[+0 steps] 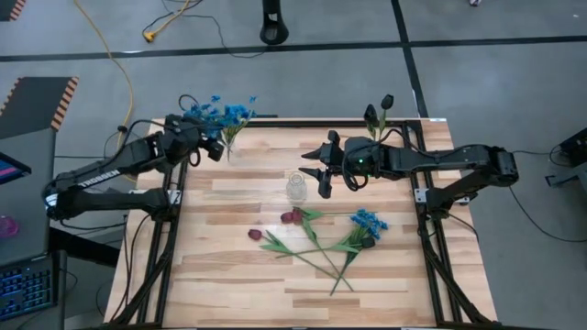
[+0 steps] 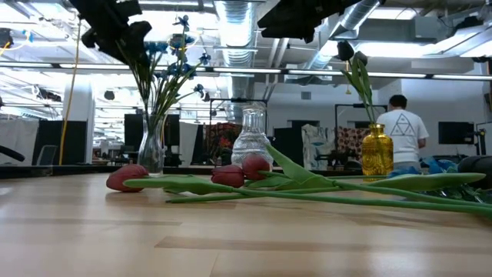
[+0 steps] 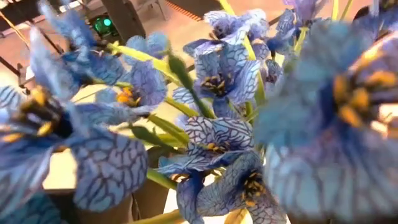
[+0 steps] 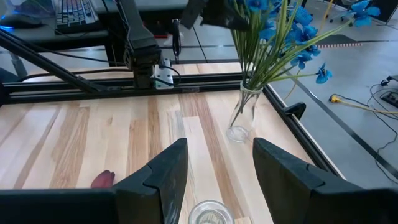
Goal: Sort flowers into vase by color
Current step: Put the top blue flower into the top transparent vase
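The left arm (image 1: 101,179), at about nine o'clock in the overhead view, carries white lettering along its dark casing, reading TROSSEN. At three o'clock in the table-level view, a person's white shirt (image 2: 400,127) bears a dark triangle emblem with no readable words.

Both grippers (image 1: 213,147) (image 1: 318,170) hover with jaws apart

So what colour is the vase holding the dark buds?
Amber yellow vase, best in the low view.
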Controlling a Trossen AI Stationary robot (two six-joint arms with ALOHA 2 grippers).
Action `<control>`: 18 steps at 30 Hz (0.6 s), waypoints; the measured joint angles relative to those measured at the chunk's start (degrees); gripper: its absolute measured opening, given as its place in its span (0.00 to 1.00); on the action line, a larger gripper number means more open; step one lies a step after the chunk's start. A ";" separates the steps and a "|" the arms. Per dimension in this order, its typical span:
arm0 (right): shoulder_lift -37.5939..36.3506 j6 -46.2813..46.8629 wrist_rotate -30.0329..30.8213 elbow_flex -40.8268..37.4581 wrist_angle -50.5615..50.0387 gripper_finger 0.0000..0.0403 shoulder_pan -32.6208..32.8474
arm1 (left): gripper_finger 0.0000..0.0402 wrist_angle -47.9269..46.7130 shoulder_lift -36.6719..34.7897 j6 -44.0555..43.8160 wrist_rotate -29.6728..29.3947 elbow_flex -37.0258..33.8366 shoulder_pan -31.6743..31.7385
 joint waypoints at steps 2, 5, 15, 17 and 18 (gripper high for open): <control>0.00 0.00 0.01 0.00 0.00 0.52 0.02 | 0.61 -1.97 -0.03 -0.02 0.43 1.71 0.00; 0.00 0.00 0.01 0.00 0.00 0.52 0.00 | 0.61 -1.79 -0.07 -0.40 2.34 2.23 0.00; 0.00 0.01 0.00 0.02 -0.06 0.52 0.02 | 0.61 -5.31 2.26 -10.74 9.98 0.39 0.00; 0.00 0.01 -0.01 0.02 -0.27 0.52 0.02 | 0.61 -6.57 2.88 -11.42 11.48 0.37 0.12; 0.00 0.00 -0.01 0.02 -0.31 0.52 0.02 | 0.61 -7.24 2.94 -11.42 11.47 0.36 0.17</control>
